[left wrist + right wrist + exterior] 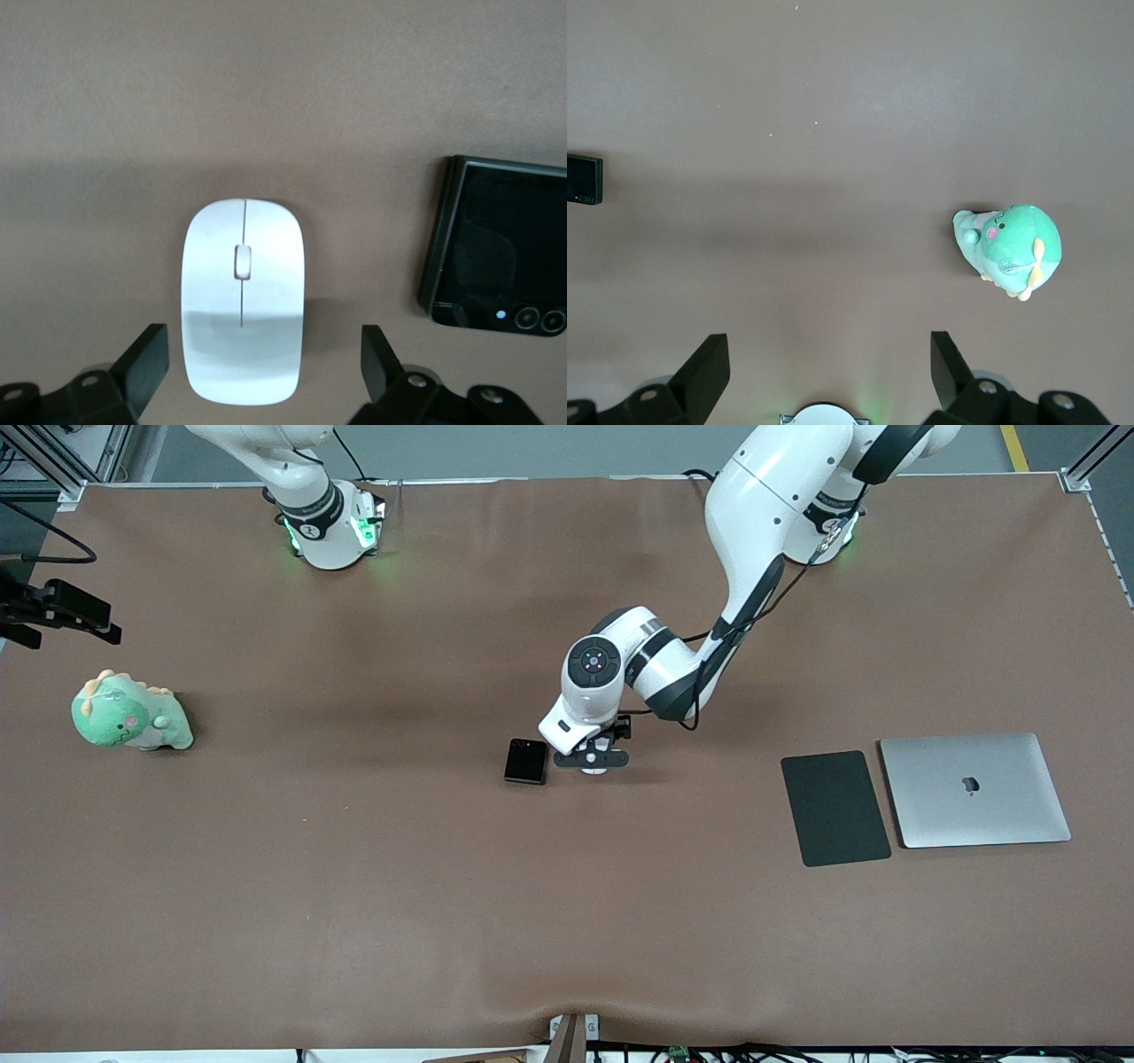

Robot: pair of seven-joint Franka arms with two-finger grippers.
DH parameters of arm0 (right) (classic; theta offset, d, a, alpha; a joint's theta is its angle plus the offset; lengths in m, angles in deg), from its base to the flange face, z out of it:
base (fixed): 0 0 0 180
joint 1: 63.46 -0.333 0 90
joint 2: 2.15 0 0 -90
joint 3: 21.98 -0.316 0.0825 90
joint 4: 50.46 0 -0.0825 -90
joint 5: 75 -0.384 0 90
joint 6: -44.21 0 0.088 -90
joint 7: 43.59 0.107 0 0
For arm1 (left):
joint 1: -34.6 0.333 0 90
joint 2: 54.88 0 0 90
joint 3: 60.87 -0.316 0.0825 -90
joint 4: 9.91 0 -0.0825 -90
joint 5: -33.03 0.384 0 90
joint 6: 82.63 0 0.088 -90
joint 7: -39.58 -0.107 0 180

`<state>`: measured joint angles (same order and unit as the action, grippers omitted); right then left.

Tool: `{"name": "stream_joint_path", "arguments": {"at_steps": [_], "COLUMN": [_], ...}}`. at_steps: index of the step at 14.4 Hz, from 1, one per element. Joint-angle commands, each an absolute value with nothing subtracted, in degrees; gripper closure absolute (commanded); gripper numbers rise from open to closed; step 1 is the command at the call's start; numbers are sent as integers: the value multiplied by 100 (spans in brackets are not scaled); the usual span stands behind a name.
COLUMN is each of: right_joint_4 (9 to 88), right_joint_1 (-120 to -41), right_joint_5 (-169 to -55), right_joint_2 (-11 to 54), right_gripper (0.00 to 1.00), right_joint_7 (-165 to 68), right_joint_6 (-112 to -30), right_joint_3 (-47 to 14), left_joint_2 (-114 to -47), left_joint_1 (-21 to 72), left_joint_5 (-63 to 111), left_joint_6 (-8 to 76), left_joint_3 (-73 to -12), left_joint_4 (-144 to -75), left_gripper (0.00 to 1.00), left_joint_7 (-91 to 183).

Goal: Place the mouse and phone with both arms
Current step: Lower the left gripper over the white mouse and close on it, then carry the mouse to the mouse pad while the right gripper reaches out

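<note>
The white oval mouse lies on the brown table, with the black phone close beside it. In the front view the phone lies at the table's middle and the mouse is mostly hidden under my left gripper. My left gripper is open and low over the mouse, its fingers wide on either side and not touching it. My right gripper is open and empty, waiting high over the table near its own base. An edge of the phone shows in the right wrist view.
A dark grey pad and a closed silver laptop lie side by side toward the left arm's end. A green plush dinosaur sits toward the right arm's end and also shows in the right wrist view. My black right gripper juts in there.
</note>
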<state>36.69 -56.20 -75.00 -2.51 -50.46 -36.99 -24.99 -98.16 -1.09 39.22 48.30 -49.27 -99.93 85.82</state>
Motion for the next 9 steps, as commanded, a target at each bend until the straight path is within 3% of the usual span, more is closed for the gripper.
{"name": "stream_joint_path", "arguments": {"at_steps": [1,9], "right_joint_4": [3332,3260], "right_joint_1": [-5599,-5538], "right_joint_5": [-7386,-7351], "right_joint_2": [-111,172], "right_gripper": [0,0], "right_joint_7": [-5053,-5036], "right_joint_6": [-3665,-3718], "right_joint_3": [-2523,-2506], "left_joint_2": [-9882,-10023], "left_joint_1": [-99,-82], "left_joint_5": [4076,4129], "left_joint_6": [4859,4859], "left_joint_3": [-4944,-4944], "left_joint_4": [-9956,-9974], "left_gripper": [6,17], "left_joint_7": [8371,8124]}}
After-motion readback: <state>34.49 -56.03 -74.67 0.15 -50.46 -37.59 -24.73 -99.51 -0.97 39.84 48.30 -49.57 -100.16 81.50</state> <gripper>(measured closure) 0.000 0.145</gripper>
